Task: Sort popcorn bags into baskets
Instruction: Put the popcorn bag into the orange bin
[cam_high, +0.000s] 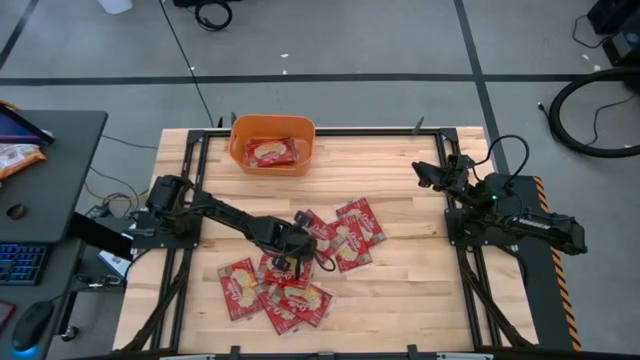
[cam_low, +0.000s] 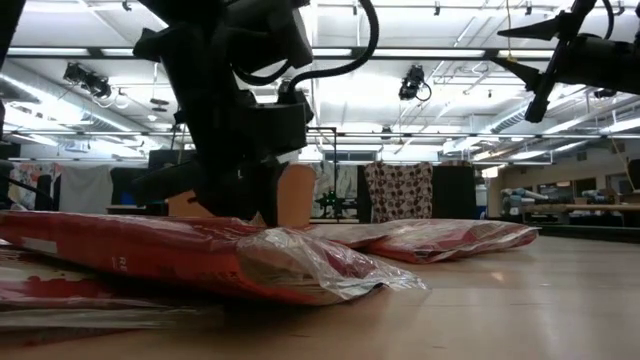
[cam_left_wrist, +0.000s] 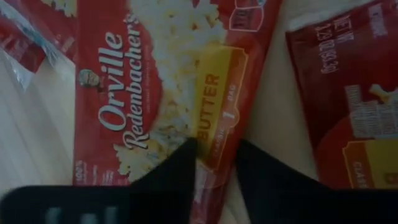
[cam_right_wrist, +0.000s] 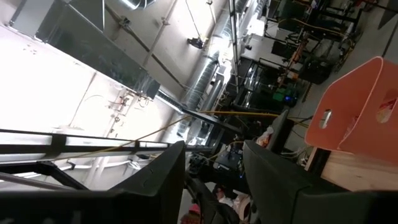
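Observation:
Several red popcorn bags (cam_high: 345, 235) lie flat and overlapping on the wooden table, near its middle and near edge. One more popcorn bag (cam_high: 270, 152) lies inside the orange basket (cam_high: 240, 135) at the far edge. My left gripper (cam_high: 297, 252) is low over the pile, pointing down, closing on a popcorn bag (cam_left_wrist: 155, 93). In the low view my left gripper (cam_low: 240, 190) stands behind the nearest bag (cam_low: 200, 255). My right gripper (cam_high: 425, 172) is held high at the table's right side, open, touching nothing; past my right gripper (cam_right_wrist: 214, 149) its wrist view shows the basket (cam_right_wrist: 360, 118). My left gripper comes from above, pointing down, at the popcorn bag's long side edge (cam_left_wrist: 214, 163) beside the yellow butter panel. That edge strip sits between the two fingers (cam_left_wrist: 177, 171). The bag lies flat on the pile and the table, not lifted.
Another popcorn bag (cam_left_wrist: 348, 106) lies close beside the one my left gripper is closing on, with bare wood between them. The arm bases and their frames run along the table's left and right sides. A desk with a keyboard (cam_high: 20, 265) stands beyond the left edge.

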